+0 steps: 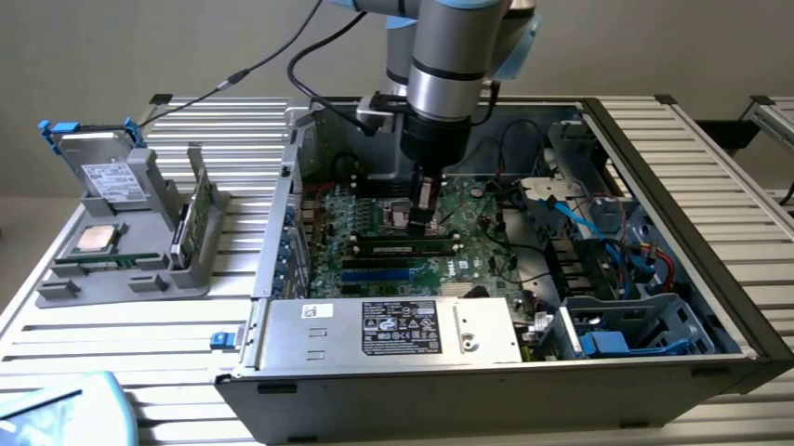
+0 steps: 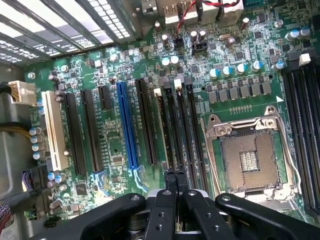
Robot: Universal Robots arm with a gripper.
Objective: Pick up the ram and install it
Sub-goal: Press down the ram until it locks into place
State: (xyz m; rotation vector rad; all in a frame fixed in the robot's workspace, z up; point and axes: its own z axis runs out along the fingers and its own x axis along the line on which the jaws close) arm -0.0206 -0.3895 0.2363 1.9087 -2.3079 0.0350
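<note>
Gripper (image 1: 423, 219) over motherboard (image 1: 372, 218) inside computer case (image 1: 496, 390), above ram (image 1: 406, 247).

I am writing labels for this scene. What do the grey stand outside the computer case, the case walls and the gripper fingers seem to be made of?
The grey stand looks like matte plastic: a dull, even grey with no glare. The case walls appear to be bare sheet metal, thin, pale and slightly shiny. The gripper fingers look black and semi-gloss with screw heads; painted metal or hard plastic, I cannot tell which.

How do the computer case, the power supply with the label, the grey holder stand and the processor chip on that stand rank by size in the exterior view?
Largest to smallest as they look in the exterior view:
1. computer case
2. power supply
3. grey holder stand, though its distance from the camera differs
4. processor chip
</note>
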